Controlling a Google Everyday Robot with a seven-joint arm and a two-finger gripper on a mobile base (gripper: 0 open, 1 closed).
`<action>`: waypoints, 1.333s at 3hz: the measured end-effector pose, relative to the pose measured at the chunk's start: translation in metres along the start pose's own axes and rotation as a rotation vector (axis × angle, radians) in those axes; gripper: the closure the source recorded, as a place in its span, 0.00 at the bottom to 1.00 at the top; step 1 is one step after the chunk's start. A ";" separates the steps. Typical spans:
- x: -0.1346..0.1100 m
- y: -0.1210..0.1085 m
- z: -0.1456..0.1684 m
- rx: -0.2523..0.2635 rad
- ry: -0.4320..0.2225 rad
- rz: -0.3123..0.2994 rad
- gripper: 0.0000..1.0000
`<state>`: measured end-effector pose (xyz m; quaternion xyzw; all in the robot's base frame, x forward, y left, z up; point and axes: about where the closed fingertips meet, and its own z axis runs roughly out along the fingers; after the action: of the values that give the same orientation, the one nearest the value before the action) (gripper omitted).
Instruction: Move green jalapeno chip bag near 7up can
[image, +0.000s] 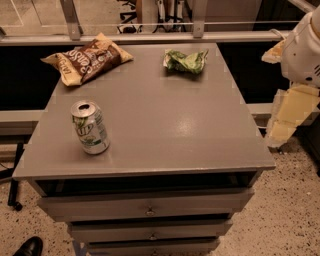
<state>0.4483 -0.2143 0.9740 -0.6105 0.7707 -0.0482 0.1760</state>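
Note:
The green jalapeno chip bag (185, 61) lies crumpled at the back of the grey cabinet top (165, 125), right of centre. The 7up can (90, 127) stands upright near the front left, pull-tab top open. My arm hangs off the right side of the cabinet, with a white joint (304, 47) above pale yellow links. My gripper (281, 129) is well above table-top height at the right edge, beside the cabinet's right rim and well apart from both the bag and the can. It holds nothing that I can see.
A larger brown and tan chip bag (87, 58) lies at the back left corner. A metal rail (150, 36) runs behind the cabinet. Drawers (147, 207) sit below the top. A black shoe (27, 246) is on the floor at the lower left.

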 end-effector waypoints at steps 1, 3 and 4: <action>-0.007 -0.045 0.025 0.087 -0.065 -0.015 0.00; -0.038 -0.157 0.074 0.243 -0.242 0.067 0.00; -0.064 -0.207 0.103 0.269 -0.347 0.148 0.00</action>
<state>0.6857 -0.1901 0.9511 -0.5227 0.7580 -0.0318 0.3888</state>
